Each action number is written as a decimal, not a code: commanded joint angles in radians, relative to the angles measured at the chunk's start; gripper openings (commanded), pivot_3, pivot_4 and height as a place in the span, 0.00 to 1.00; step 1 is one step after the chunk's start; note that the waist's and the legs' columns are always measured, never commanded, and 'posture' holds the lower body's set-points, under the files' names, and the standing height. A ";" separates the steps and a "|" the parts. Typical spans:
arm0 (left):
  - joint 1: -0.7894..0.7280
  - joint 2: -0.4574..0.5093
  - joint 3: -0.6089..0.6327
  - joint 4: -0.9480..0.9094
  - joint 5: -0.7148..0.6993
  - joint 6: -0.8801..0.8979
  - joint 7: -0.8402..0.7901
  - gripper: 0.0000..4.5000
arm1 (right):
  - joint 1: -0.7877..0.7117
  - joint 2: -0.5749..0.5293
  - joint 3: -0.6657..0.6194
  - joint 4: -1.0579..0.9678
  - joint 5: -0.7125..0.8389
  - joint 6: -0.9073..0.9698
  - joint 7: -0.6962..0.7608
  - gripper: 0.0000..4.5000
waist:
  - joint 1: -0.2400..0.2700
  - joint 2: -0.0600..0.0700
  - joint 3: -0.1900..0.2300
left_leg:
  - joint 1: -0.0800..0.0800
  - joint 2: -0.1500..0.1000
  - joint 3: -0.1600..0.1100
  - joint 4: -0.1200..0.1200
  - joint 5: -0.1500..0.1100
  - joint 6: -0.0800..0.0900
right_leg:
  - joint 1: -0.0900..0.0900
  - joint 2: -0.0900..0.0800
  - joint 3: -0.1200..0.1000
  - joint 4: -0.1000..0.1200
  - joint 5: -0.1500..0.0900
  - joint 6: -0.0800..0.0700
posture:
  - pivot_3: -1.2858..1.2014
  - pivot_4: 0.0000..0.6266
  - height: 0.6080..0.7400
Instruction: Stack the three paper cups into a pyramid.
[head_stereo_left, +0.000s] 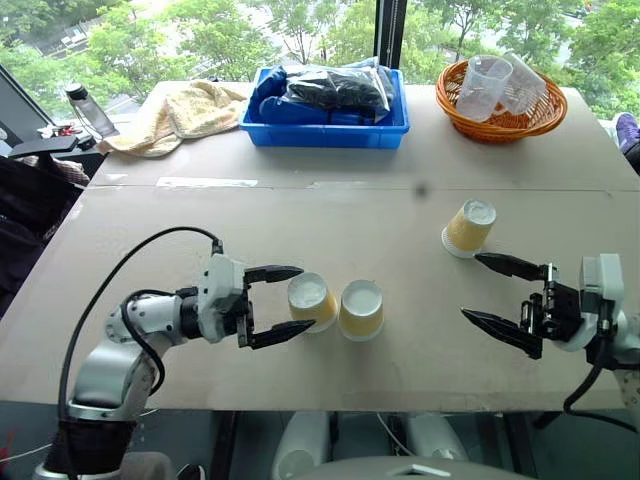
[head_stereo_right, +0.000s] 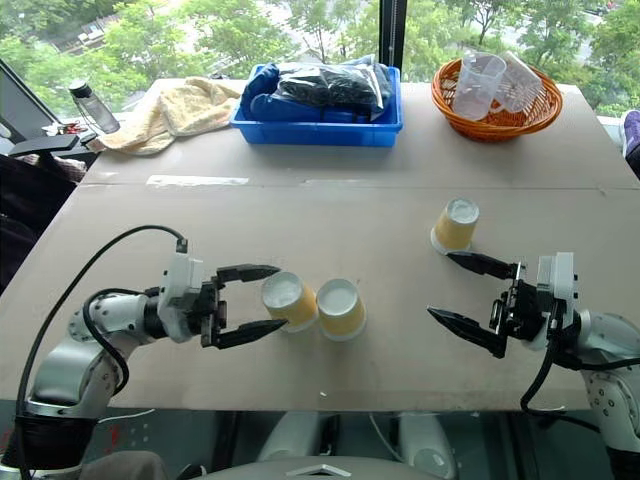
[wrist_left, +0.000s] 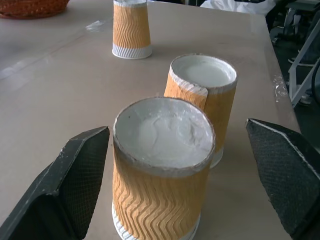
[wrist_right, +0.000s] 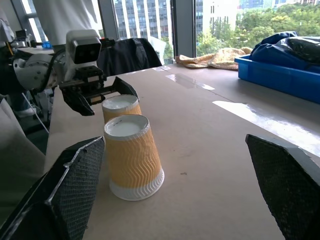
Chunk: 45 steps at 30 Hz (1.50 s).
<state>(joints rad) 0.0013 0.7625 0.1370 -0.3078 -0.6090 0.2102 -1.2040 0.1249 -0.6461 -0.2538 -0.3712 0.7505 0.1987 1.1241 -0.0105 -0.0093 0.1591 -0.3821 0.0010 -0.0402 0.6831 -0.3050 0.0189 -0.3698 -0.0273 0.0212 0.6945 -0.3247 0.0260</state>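
Beige table (head_stereo_left: 330, 215) before tall window (head_stereo_left: 300, 25); green trees outside, daylight

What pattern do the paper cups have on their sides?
Wavy tan-yellow ribs, with a white rim and base. The left wrist view shows it best on the nearest paper cup.

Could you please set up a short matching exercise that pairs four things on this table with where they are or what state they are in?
Things:
1. left gripper
2. lone paper cup
3. orange basket
4. blue bin

Places or states:
A. holds clear plastic cups
B. stands upside down apart from the other two, near the right gripper
C. holds dark bagged items
D. open, fingers on either side of an upside-down cup

Pairs: 1-D, 2-B, 3-A, 4-C
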 joint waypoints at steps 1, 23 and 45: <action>-0.038 0.088 0.129 -0.094 -0.164 0.125 -0.005 0.99 | -0.015 0.031 -0.054 0.093 -0.102 -0.061 -0.119 1.00 | -0.001 0.000 0.000 | 0.000 0.000 0.000 0.000 0.000 0.000 | 0.000 0.000 0.000 0.000 0.000 0.000 | 0.52 0.24 1.00; -0.253 0.283 0.225 0.061 -0.231 0.280 -0.182 0.99 | -0.303 0.248 0.067 0.309 -0.398 -0.070 -0.558 1.00 | -0.011 0.005 0.004 | -0.003 0.000 0.006 -0.003 0.002 -0.003 | -0.007 0.002 0.005 0.002 0.000 0.000 | 0.52 0.24 1.00; -0.203 0.267 0.282 0.112 -0.203 0.283 -0.175 1.00 | -0.404 0.281 0.094 0.389 -0.379 -0.063 -0.504 0.42 | -0.012 0.006 0.004 | -0.003 0.000 0.006 -0.003 0.002 -0.004 | -0.007 0.002 0.005 0.002 0.000 0.000 | 0.52 0.24 1.00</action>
<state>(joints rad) -0.2004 1.0294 0.3832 -0.1934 -0.8051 0.5051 -1.3729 -0.2675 -0.3596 -0.1566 0.0569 0.3523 0.1361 0.6075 -0.0229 -0.0038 0.1628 -0.3851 0.0014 -0.0347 0.6806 -0.3026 0.0146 -0.3773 -0.0249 0.0263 0.6967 -0.3248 0.0259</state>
